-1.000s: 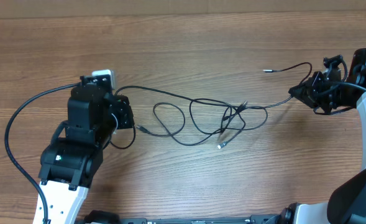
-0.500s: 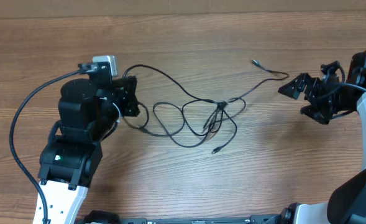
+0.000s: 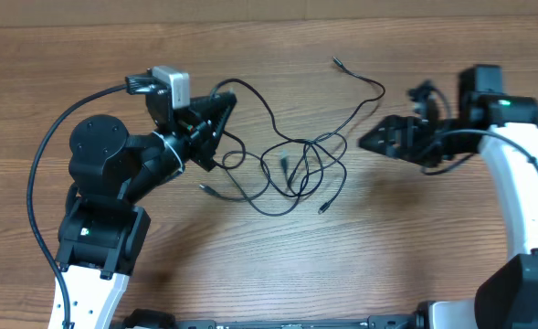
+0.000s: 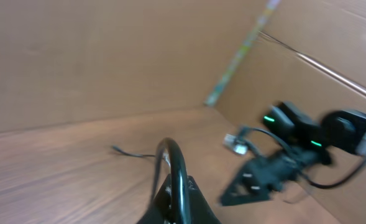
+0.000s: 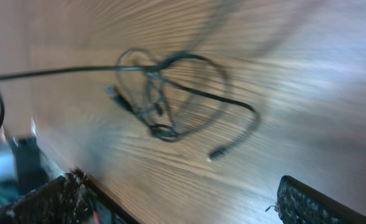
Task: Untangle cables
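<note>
Thin black cables (image 3: 296,169) lie in a loose tangle at mid-table, with one free end (image 3: 335,62) trailing toward the back. My left gripper (image 3: 218,114) is shut on a strand at the tangle's left side. In the left wrist view that strand (image 4: 178,165) arches up from between the closed fingers (image 4: 195,208). My right gripper (image 3: 367,143) stands open just right of the tangle and holds nothing. In the right wrist view the knot of cables (image 5: 158,106) and a plug end (image 5: 215,155) lie ahead of the spread fingers (image 5: 319,205).
Wooden tabletop (image 3: 387,256) all round. Loose plug ends lie at the tangle's front left (image 3: 205,188) and front (image 3: 323,210). The left arm's thick black cable (image 3: 40,174) curves along the left side. Cardboard walls (image 4: 77,56) rise behind the table.
The right gripper let go of its strand, opened and moved left toward the tangle. The left gripper swung right with its strand. The stretched cables slackened and bunched together.
</note>
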Robot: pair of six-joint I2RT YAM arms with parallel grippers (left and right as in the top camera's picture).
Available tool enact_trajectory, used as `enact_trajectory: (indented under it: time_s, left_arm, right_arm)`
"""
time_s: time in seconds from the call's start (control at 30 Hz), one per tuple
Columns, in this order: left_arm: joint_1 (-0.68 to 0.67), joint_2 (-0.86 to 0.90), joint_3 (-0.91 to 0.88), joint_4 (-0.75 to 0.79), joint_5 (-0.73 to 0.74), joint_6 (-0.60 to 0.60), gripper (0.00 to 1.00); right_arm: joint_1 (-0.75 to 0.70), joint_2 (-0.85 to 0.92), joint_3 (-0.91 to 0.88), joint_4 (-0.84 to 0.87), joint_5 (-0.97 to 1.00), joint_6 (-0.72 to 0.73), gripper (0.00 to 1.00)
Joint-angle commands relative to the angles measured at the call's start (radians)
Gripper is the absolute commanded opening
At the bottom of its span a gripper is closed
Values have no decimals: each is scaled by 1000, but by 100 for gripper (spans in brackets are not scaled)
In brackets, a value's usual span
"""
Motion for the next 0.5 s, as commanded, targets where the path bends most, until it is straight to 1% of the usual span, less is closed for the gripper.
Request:
enact_trajectory:
  time_s: [0.0,0.13,0.17,0.23,0.33,0.4,0.47]
  left_arm:
    - [5,-3,12,10,149,23,4]
    - [5,-3,12,24,212,22,4]
    - [5,-3,12,43,237,22,4]
    - [5,-3,12,91,288,21,4]
    - [5,-3,12,153,336,21,4]
    - [5,-3,12,180,356,16,4]
    - [5,-3,12,195,369,0,4]
  right_arm:
    - [101,2,30,47,-38,-85,100]
    - [209,2,30,123,-37,-163,100]
    - [230,2,30,140,-35,-183,97]
    - [267,2,30,175,1,-196,97]
    - [298,2,30,220,69,-196,96]
    - [308,2,30,249,73,-217,96]
    - [314,2,30,273,51,-269,96]
